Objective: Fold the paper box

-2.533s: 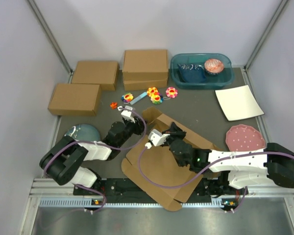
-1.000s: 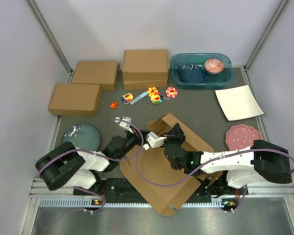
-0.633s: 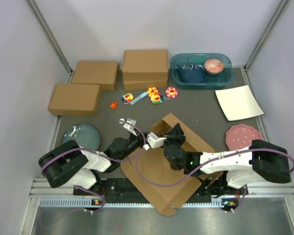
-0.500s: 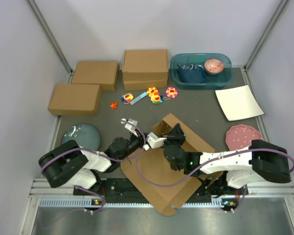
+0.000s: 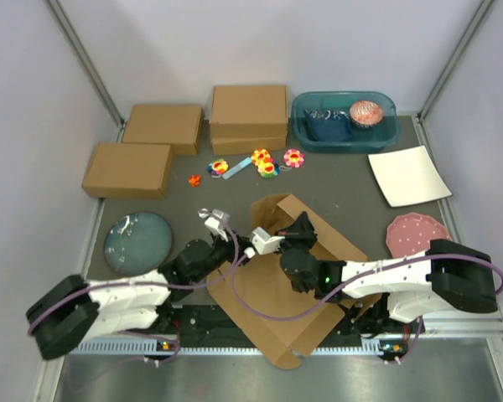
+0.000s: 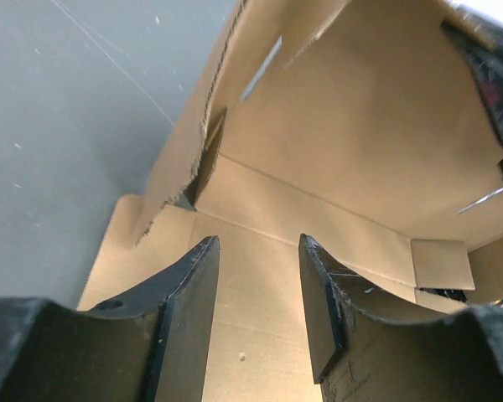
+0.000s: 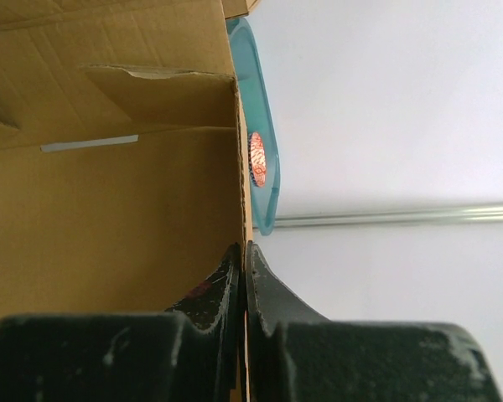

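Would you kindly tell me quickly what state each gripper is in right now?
Left gripper: open, holding nothing.
Right gripper: closed on the edge of a raised panel of the paper box.

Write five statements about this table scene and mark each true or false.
1. The right end effector is shut on an edge of the plain brown cardboard paper box. True.
2. The left end effector grips the box. False: its fingers stand apart, empty, above a box panel.
3. The blue-grey round plate lies left of the paper box in the top view. True.
4. The teal plastic bin is empty. False: a pink patterned item sits in it.
5. The paper box is closed. False: it lies open, one wall raised.
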You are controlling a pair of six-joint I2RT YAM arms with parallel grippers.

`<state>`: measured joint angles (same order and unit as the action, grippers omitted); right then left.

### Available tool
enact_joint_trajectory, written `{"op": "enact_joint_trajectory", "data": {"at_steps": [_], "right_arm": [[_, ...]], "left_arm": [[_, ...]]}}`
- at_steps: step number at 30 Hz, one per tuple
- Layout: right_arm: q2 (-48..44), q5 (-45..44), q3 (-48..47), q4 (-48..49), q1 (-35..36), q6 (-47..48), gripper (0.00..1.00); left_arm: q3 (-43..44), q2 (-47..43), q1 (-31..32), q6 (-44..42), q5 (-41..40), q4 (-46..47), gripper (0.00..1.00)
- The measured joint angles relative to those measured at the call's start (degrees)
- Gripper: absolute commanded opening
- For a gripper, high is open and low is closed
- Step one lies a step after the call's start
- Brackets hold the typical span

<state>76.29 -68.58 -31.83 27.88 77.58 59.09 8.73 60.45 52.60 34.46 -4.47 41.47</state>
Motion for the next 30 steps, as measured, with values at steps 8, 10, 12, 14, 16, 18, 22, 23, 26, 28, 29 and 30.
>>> {"op": "enact_joint_trajectory", "data": {"at_steps": [8,10,12,14,16,18,22,23,26,28,29,30], "right_arm": [[-0.02,-0.09,0.0,0.0,0.0,-0.37,0.0],[-0.02,-0.09,0.0,0.0,0.0,-0.37,0.0],[-0.02,-0.09,0.0,0.0,0.0,-0.37,0.0],[-0.04,-0.09,0.0,0.0,0.0,-0.37,0.0],[-0.07,-0.07,0.0,0.0,0.0,-0.37,0.0],[-0.07,-0.07,0.0,-0.07,0.02,-0.48,0.0],[-0.11,-0.15,-0.04,-0.5,0.13,-1.18,0.0],[-0.15,-0.22,-0.07,-0.59,0.26,-1.31,0.0],[-0.26,-0.31,-0.09,-1.09,0.57,-2.01,0.0],[-0.83,-0.07,-0.09,-1.73,0.68,-2.64,0.0],[-1.14,0.17,-0.09,-2.01,0.7,-2.99,0.0],[-1.44,0.46,-0.09,-2.29,0.7,-3.37,0.0]], "left_arm": [[0.0,-22.69,0.0,-3.19,-10.75,-16.72,0.5],[-0.02,-27.19,0.0,-3.34,-15.87,-19.08,0.61],[-0.09,-29.33,-0.17,-3.28,-20.85,-19.58,0.61],[-0.07,-28.46,-1.97,-3.19,-24.02,-18.45,0.58],[0.63,-23.82,-5.4,-3.19,-24.11,-17.29,0.57],[3.63,-14.95,-11.8,-2.32,-20.24,-17.14,0.59],[11.45,1.92,-20.31,0.11,-10.36,-15.02,0.69],[12.76,4.74,-20.79,0.42,-7.93,-14.21,0.7],[14.32,9.33,-20.96,1.18,0.13,-10.45,0.72],[14.4,11.21,-20.96,1.49,5.2,-7.32,0.75],[14.38,12.39,-20.96,1.73,8.55,-4.85,0.75],[14.34,13.2,-20.96,1.88,10.43,-3.1,0.76]]}}
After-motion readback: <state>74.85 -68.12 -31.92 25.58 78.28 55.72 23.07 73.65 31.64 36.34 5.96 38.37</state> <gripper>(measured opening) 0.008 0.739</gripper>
